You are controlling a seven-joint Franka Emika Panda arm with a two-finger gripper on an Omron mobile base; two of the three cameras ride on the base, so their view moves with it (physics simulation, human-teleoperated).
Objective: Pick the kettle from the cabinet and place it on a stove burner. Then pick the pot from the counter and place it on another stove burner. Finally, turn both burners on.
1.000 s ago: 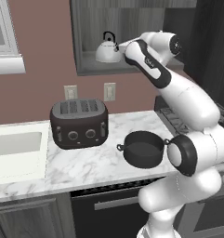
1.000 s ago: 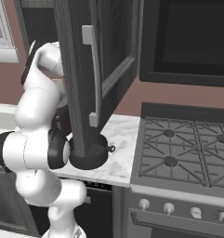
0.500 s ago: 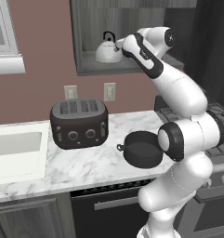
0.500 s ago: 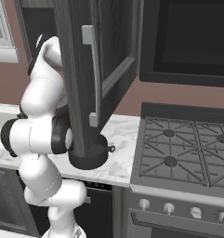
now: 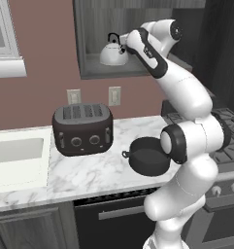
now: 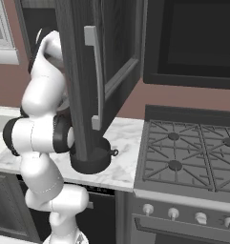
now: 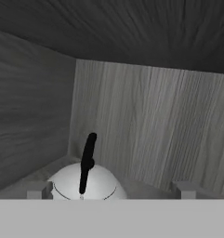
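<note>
I see the arm stretched up and fwd, wrist bent into the cabinet [image 5: 89, 68] niche, hand just right of the kettle [image 5: 112, 52]. Kettle sits on the niche shelf; in hand view its black handle [image 7: 87, 163] is edge-on, close in front. Gripper state: I cannot tell. Pot [image 5: 148, 156] on counter [image 5: 89, 172] beside the toaster [image 5: 83, 128].

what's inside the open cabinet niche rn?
One small shiny white dome kettle with a black arched handle sits on the dark grey wood-grain cabinet shelf. The arm covers the niche's right part, so anything there is hidden.
</note>
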